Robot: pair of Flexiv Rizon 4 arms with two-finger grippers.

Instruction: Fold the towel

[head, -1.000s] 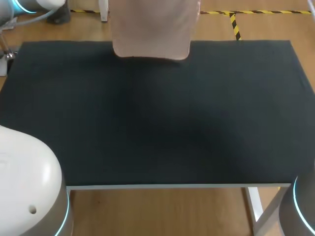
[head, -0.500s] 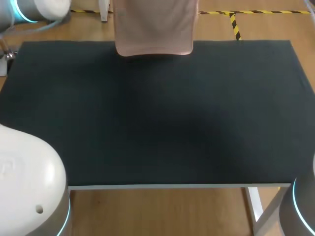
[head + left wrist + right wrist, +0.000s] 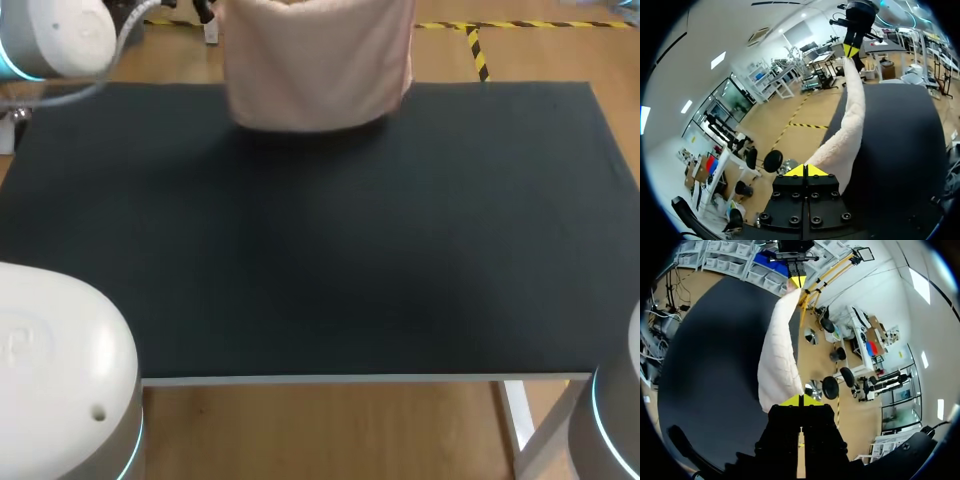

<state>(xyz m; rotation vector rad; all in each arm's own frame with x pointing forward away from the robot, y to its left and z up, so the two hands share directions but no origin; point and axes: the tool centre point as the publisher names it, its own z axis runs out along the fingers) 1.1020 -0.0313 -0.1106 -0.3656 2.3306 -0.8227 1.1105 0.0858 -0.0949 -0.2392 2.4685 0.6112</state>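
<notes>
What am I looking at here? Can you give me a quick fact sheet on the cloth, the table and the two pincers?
Item: pale pink towel, held up and spread wide
Position: hanging over the far edge of the black table
Left pincer: shut on one upper corner of the towel
Right pincer: shut on the other upper corner
Folded: not yet

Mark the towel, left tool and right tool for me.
towel [image 3: 315, 70], head view, middle of the pink cloth.
left tool [image 3: 806, 171], left wrist view, between its yellow tips.
right tool [image 3: 801, 401], right wrist view, between its yellow tips.
</notes>
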